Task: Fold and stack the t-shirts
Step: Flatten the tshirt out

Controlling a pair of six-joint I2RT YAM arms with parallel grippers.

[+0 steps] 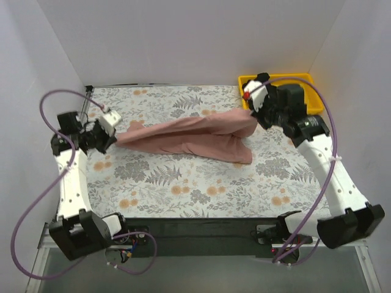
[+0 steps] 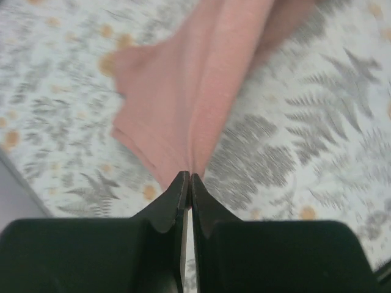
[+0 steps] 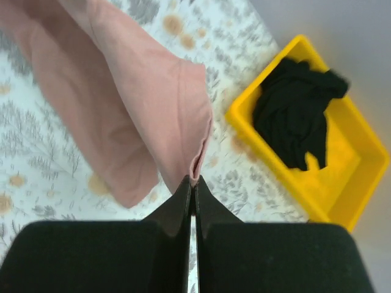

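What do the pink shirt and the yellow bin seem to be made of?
The dusty pink t-shirt looks like soft, matte knit fabric, likely cotton: it sags in folds and creases. The yellow rectangular bin looks like smooth, rigid plastic: straight walls, uniform colour.

A yellow bin (image 3: 339, 183) sits at the floral table cover's (image 1: 183, 183) far-right corner.

Bright, even light casts only faint shadows on the table (image 1: 183, 189), while both wrist views look softly blurred.
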